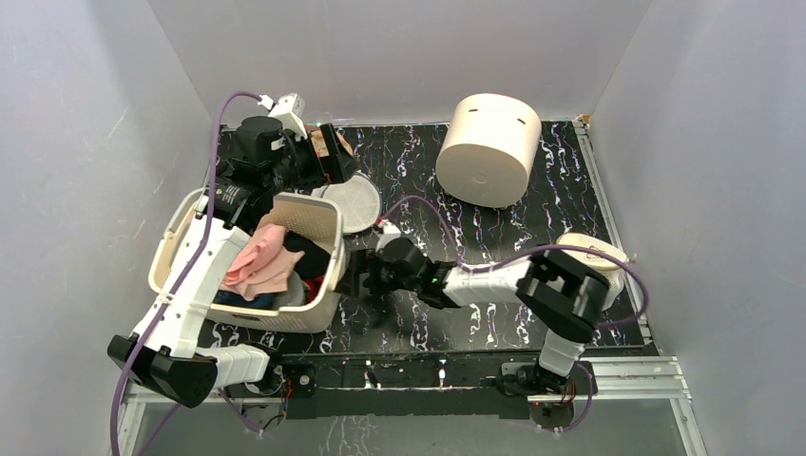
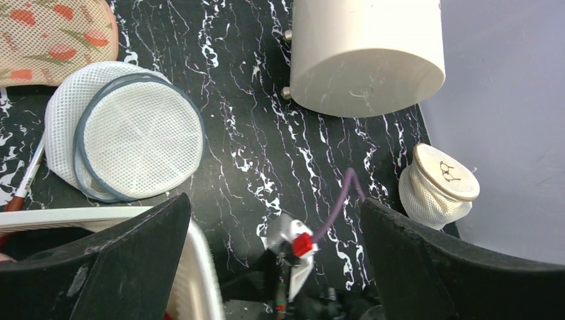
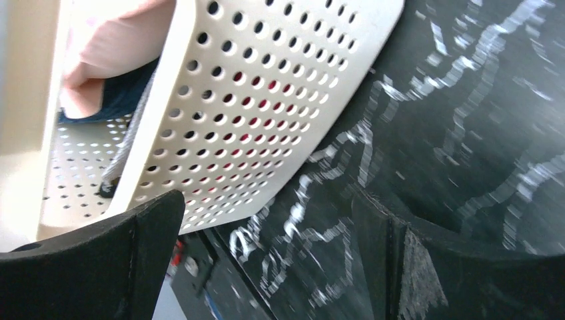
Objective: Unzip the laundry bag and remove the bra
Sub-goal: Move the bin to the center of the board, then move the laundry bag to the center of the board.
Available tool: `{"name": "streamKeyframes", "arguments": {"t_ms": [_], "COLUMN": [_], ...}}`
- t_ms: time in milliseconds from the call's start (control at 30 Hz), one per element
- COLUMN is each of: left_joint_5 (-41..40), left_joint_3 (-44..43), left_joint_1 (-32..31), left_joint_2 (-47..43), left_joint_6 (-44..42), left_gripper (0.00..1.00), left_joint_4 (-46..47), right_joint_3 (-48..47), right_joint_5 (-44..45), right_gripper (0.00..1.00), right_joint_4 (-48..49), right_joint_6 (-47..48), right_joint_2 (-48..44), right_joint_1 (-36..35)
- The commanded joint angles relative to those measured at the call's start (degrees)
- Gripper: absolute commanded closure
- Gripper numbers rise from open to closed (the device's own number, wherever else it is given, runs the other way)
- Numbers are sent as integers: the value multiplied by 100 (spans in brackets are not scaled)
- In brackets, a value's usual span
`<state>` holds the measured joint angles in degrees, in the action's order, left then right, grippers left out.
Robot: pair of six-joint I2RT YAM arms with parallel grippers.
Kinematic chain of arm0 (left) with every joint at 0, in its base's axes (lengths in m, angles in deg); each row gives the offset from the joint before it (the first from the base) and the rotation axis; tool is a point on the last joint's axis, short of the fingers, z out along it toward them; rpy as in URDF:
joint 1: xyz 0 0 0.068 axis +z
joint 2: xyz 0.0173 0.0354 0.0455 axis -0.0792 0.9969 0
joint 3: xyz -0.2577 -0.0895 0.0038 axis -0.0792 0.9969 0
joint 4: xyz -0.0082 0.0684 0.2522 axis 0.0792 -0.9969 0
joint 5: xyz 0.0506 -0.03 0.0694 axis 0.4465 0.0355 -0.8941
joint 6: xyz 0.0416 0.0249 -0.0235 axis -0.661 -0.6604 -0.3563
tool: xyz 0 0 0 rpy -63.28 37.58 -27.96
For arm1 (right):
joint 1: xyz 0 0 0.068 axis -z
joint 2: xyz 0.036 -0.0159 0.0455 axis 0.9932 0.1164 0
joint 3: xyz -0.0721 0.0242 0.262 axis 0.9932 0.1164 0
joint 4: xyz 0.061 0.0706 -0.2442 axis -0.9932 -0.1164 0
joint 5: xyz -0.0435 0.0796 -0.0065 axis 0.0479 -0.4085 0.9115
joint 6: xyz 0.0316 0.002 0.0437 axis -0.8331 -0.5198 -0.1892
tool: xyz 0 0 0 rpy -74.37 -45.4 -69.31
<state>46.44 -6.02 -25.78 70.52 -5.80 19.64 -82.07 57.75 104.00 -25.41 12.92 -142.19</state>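
Observation:
A corner of the flowered laundry bag (image 2: 46, 37), beige-pink with red-orange flowers, shows at the top left of the left wrist view, lying on the black marbled table. In the top view my left wrist hides most of it at the back left. My left gripper (image 2: 293, 267) is open and empty, held above the table to the right of the bag (image 1: 328, 157). My right gripper (image 3: 266, 267) is open and empty, low over the table beside the white basket (image 1: 366, 280). I see no black bra that I can tell apart; dark cloth lies in the basket.
A perforated white basket (image 1: 314, 318) of pink and dark clothes stands front left, close to my right gripper (image 3: 266, 100). A round grey-white mesh bag (image 2: 126, 130) lies next to the flowered bag. A cream cylinder (image 1: 488, 149) stands at the back. A round cream mesh pouch (image 2: 440, 183) sits at the right edge.

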Motion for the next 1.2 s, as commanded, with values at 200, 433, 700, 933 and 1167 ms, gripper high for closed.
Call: {"name": "streamKeyframes", "arguments": {"t_ms": [200, 433, 700, 933, 1167], "left_joint_5": [83, -244, -839, -2094, -3503], "left_joint_3": [-213, -220, -481, -1542, -3179], "left_joint_1": [-169, -171, -188, -270, -320], "left_joint_2": [-147, -196, 430, 2232, 4184], "left_joint_6": [-16, -235, -530, -871, -1596], "left_gripper": [2, 2, 2, 2, 15], "left_joint_4": [-167, -451, -465, -767, -1037], "right_joint_3": [-2007, -1961, -424, 288, 554], "right_joint_5": [235, 427, 926, 854, 982], "right_gripper": [2, 2, 2, 2, 2], "right_joint_4": [1404, 1149, -333, -1609, -2614], "right_joint_6": [-524, -328, 855, 1779, 2039], "right_joint_2": [1615, 1406, -977, -2851, -4005], "right_joint_1": [-629, -749, -51, 696, 1011]}}
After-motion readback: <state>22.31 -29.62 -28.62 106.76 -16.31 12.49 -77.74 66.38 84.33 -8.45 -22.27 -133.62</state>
